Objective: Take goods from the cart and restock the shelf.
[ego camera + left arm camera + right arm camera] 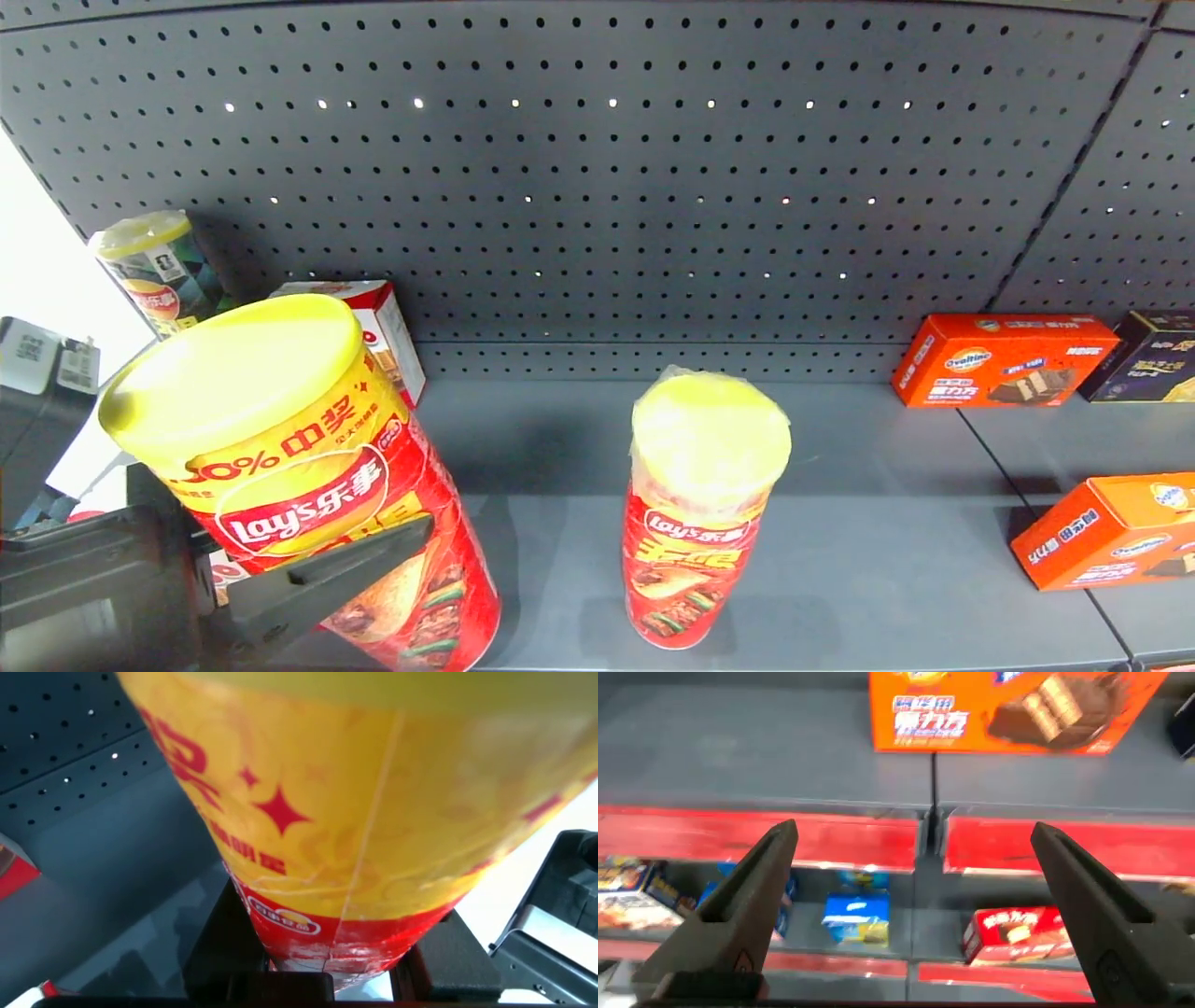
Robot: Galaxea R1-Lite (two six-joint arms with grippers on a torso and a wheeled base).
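A red chip can with a yellow lid (308,467) is held at the left front of the grey shelf (887,560), tilted slightly. My left gripper (308,588) is shut on its lower body; the can's yellow and red wall (355,831) looms close in the left wrist view. A second, same-looking chip can (698,509) stands upright near the middle of the shelf. My right gripper (924,915) is open with nothing between its fingers, in front of the shelf's red front edge (1046,845), below an orange box (1008,709).
At the back left stand another yellow-lidded can (154,266) and a red-and-white box (387,327). Orange boxes (1004,359) (1111,527) and a dark box (1153,355) lie on the right. A pegboard wall (597,187) closes the back. Lower shelves hold small packages (854,917).
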